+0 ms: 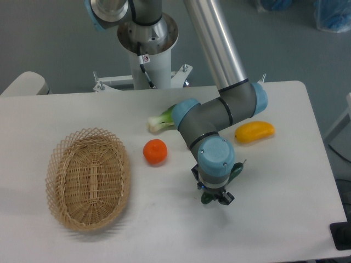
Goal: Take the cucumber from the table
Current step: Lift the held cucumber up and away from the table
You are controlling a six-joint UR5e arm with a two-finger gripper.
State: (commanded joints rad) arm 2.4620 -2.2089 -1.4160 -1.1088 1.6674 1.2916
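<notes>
The cucumber point(238, 169) is dark green and lies on the white table point(285, 208). It is mostly hidden under my wrist: one end shows to the right of the blue wrist cap, and another bit point(204, 199) shows by the fingers. My gripper point(216, 196) points straight down over the cucumber, with its dark fingertips point(226, 198) at table height on either side of it. The wrist hides the gap between the fingers, so I cannot tell whether they are closed on the cucumber.
An orange point(155, 151) sits to the left of the gripper. A leafy bok choy point(160, 121) lies behind it, partly covered by the arm. A yellow fruit point(254, 131) lies to the right of the arm. A wicker basket point(88, 178) stands at the left.
</notes>
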